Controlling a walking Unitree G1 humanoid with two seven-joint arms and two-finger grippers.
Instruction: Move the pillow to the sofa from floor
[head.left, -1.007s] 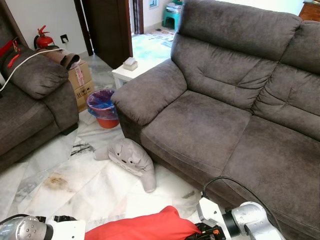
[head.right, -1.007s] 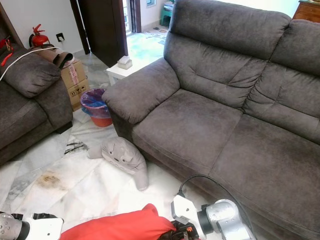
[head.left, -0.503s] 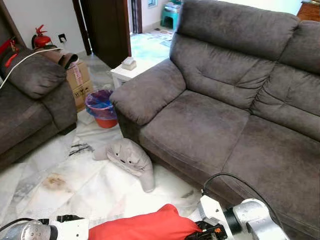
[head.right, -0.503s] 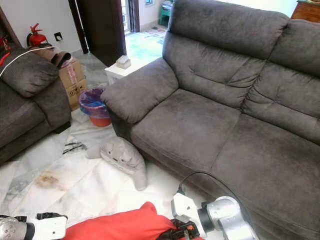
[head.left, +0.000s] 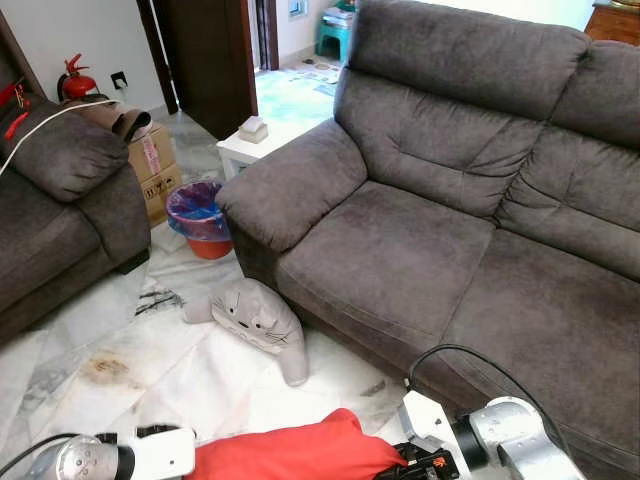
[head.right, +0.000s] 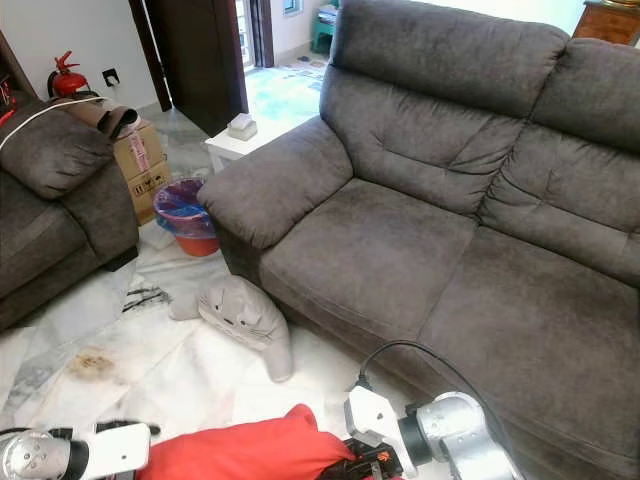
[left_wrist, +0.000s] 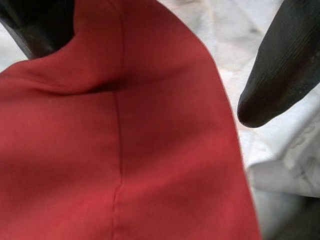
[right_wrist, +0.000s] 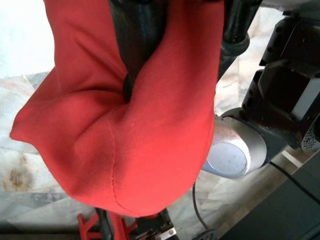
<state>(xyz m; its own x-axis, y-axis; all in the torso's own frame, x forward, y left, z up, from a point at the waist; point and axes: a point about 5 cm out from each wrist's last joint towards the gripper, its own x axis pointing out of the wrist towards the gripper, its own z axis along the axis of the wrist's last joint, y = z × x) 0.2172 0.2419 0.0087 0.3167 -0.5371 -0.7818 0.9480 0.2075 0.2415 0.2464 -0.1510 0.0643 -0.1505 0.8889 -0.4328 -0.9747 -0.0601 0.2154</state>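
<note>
Red pillow (head.left: 300, 452) sits low at the bottom edge of the head views, held between our two arms, above the pale marble floor (head.left: 190, 375) and just short of the grey sofa (head.left: 450, 230) front edge. Our right gripper (right_wrist: 150, 65) is clamped on the pillow: in the right wrist view one black finger presses a deep dimple into the red fabric, cloth bunched around it. Our left gripper (left_wrist: 165, 70) has its fingers spread wide around a pillow corner; one fingertip (left_wrist: 280, 75) hangs clear of the cloth, the other is at the fabric's far edge, and we cannot tell whether it grips. Between us and the sofa seat: a grey cat-faced plush cushion (head.left: 258, 322) lying on the floor against the sofa base, near the armrest. Beyond it, a red bucket lined with a blue bag (head.left: 201, 217), a cardboard box (head.left: 150, 168), a small white side table (head.left: 262, 145) with a small box on it, and a second dark armchair (head.left: 60, 210) at our left with a white cable draped over it. A red fire extinguisher (head.left: 78, 82) stands by the far wall, next to a dark doorway (head.left: 205, 50). A brown stain (head.left: 107, 369) marks the floor. A black cable (head.left: 470, 360) loops from our right wrist over the sofa edge. The head views give the room layout; the wrist views give the pillow seam and finger contact, and the right wrist view also picks up our left arm's silver joint (right_wrist: 230, 155) behind the pillow.
</note>
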